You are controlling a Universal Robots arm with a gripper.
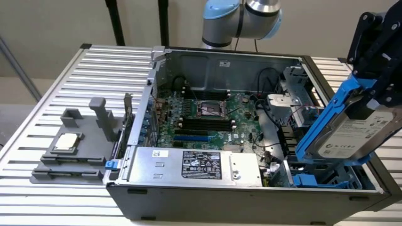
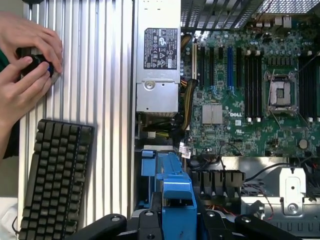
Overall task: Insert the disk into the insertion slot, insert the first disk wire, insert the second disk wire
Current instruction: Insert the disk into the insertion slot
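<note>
Gripper (image 1: 372,96) w/ disk (image 1: 351,134) — wrist cam: keyboard (image 2: 55,185).

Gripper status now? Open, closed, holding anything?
Gripper: jaws closed on the disk, which is held tilted above the insertion slot and not yet seated.

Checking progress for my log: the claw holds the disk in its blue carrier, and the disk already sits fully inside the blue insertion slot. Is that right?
Not quite. The claw does hold the disk in its blue carrier, but the disk is not inside the insertion slot. The exterior view shows it tilted in the air above that slot.
</note>
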